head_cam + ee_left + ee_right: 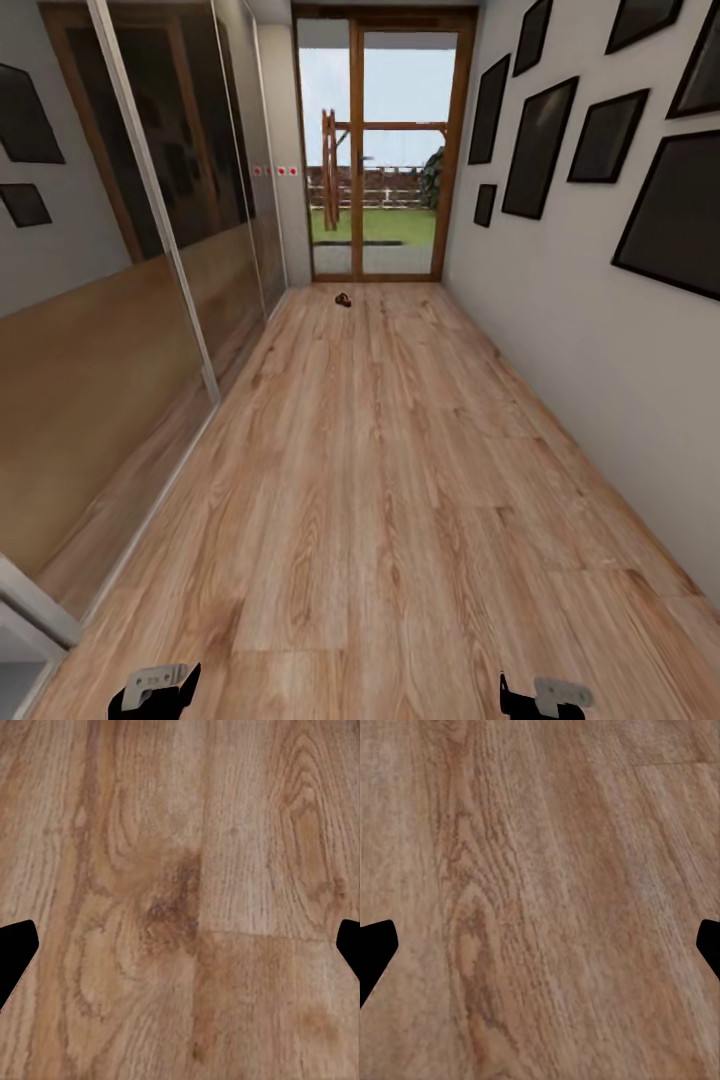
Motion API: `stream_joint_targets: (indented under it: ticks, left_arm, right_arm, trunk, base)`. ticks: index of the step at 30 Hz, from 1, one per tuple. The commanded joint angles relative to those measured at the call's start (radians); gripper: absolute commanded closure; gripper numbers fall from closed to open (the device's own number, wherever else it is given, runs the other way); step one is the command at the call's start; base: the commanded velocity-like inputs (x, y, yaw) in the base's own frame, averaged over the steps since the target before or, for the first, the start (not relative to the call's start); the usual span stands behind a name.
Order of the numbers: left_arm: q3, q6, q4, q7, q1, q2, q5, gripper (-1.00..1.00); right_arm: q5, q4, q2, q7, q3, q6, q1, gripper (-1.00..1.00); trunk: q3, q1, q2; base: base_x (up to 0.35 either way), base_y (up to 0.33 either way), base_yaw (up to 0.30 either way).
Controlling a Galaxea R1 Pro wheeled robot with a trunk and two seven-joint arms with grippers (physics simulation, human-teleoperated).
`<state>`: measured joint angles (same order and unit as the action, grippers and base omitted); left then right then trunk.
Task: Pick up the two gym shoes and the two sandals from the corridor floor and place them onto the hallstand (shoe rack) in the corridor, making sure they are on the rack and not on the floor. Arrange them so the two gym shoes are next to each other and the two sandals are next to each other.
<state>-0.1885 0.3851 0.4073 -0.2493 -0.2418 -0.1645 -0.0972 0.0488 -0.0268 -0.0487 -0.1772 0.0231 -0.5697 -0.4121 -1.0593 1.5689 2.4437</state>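
Wood-plank corridor floor (380, 470) is stretching ahead toward a glass door (385, 150), with mirrored panels (150, 200) on one side and dark frames (600, 140) on the other. Both the left hand (155, 690) and the right hand (545, 697) are hanging low with fingers spread wide and empty, nothing but planks between them. A small dark shape (343, 299), possibly a sandal though too small to tell, is lying far ahead of both hands by the door. Judging by this, the search-and-approach step is running; next the base needs driving forward.
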Motion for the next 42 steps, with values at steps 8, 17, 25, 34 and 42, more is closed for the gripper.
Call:
stream_joint_targets:
  ticks: [8, 17, 25, 34, 42]
  left_arm:
    - [-0.003, 0.000, -0.001, -0.010, -0.001, 0.000, -0.010, -1.00]
    - [-0.003, 0.000, -0.001, -0.010, -0.001, 0.000, -0.010, -1.00]
    - [-0.003, 0.000, -0.002, -0.010, -0.001, 0.000, -0.010, -1.00]
    - [-0.003, 0.000, -0.002, -0.010, -0.001, 0.000, -0.010, -1.00]
    - [-0.003, 0.000, -0.001, -0.010, -0.001, 0.000, -0.010, -1.00]
  right_arm:
    - [0.005, 0.001, 0.000, 0.002, 0.001, -0.004, -0.001, -1.00]
    - [0.005, 0.001, 0.000, 0.002, 0.001, -0.004, -0.001, -1.00]
    - [0.005, 0.001, 0.000, 0.002, 0.001, -0.004, -0.001, -1.00]
    - [0.005, 0.001, 0.000, 0.002, 0.001, -0.004, -0.001, -1.00]
    - [0.005, 0.001, 0.000, 0.002, 0.001, -0.004, -0.001, -1.00]
  trunk:
    - [-0.001, 0.000, 0.000]
    - [-0.001, 0.000, 0.000]
    - [-0.001, 0.000, 0.000]
    - [-0.001, 0.000, 0.000]
    - [-0.001, 0.000, 0.000]
  base:
    - [0.339, 0.000, 0.000]
    - [0.339, 0.000, 0.000]
    - [0.339, 0.000, 0.000]
    - [0.339, 0.000, 0.000]
    - [0.339, 0.000, 0.000]
